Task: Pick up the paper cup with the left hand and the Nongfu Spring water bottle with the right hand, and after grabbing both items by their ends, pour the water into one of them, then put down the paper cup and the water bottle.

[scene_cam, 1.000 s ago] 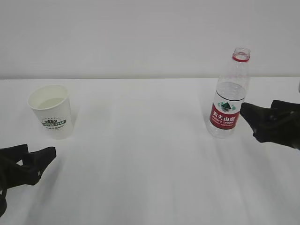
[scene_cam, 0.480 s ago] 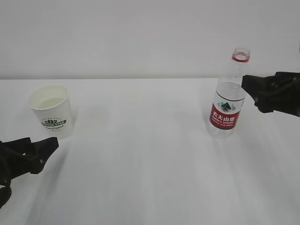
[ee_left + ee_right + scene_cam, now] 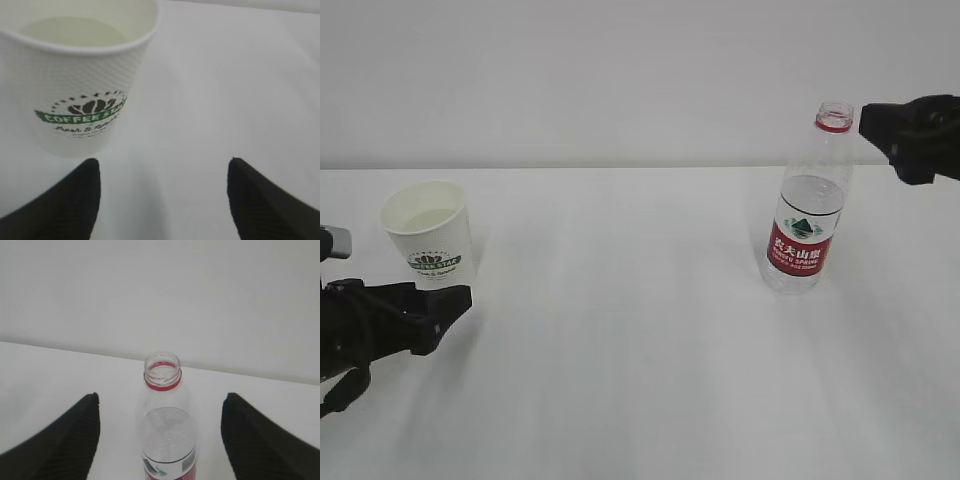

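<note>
Left hand (image 3: 445, 305) spread wide near cup (image 3: 428, 240), right hand (image 3: 880, 125) spread wide beside bottle (image 3: 810, 205) neck, nothing held

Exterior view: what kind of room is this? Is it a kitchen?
Probably not a kitchen; more likely a robot test bench. There is only a plain white table against a bare white wall, with a paper cup, a water bottle and two black robot grippers.
</note>
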{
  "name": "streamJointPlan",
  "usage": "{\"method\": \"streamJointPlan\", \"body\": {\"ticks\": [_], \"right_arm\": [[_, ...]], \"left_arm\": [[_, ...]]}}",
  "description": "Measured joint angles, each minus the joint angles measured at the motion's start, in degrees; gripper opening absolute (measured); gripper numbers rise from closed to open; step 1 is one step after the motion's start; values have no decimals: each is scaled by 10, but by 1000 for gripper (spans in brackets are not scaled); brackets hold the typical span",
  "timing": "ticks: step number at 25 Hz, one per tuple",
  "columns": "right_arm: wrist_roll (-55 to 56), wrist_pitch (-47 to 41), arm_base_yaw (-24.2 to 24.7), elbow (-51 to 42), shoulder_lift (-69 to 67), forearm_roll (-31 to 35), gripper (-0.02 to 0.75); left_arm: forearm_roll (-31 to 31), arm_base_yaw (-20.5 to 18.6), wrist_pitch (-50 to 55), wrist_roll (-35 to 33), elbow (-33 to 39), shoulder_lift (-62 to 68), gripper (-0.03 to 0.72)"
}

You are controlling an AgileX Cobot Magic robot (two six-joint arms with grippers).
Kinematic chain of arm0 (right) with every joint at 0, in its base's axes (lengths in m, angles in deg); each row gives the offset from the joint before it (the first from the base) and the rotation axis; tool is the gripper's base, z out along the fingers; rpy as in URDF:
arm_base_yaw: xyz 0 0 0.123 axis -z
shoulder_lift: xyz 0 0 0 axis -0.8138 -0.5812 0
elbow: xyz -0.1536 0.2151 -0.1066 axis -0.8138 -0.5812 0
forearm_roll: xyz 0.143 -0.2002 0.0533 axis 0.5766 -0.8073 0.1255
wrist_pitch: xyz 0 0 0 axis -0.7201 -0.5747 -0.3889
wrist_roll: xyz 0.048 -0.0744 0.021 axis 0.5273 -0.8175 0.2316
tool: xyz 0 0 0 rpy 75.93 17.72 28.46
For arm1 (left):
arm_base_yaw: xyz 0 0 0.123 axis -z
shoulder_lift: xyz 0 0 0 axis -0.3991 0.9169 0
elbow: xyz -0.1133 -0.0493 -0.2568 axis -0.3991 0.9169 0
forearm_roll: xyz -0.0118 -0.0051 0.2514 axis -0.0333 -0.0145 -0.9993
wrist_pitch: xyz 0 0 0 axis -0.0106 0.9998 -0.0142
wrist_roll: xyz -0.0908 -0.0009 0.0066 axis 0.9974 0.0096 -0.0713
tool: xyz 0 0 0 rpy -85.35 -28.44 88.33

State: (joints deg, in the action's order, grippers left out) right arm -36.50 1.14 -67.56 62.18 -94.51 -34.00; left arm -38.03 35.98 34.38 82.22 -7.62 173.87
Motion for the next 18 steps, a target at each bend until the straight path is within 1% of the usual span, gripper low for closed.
{"method": "streamJointPlan", "body": {"ticks": [6,11,18], "right_arm": [[0,-44,0,27,22,-10,568],[0,-65,0,41,27,-11,568],[0,-101,0,59,27,-11,568]], "left_arm": [[-3,0,55,11,-6,-52,580],[-24,0,161,16,-32,-124,580],[-34,0,265,34,-51,-238,580]]}}
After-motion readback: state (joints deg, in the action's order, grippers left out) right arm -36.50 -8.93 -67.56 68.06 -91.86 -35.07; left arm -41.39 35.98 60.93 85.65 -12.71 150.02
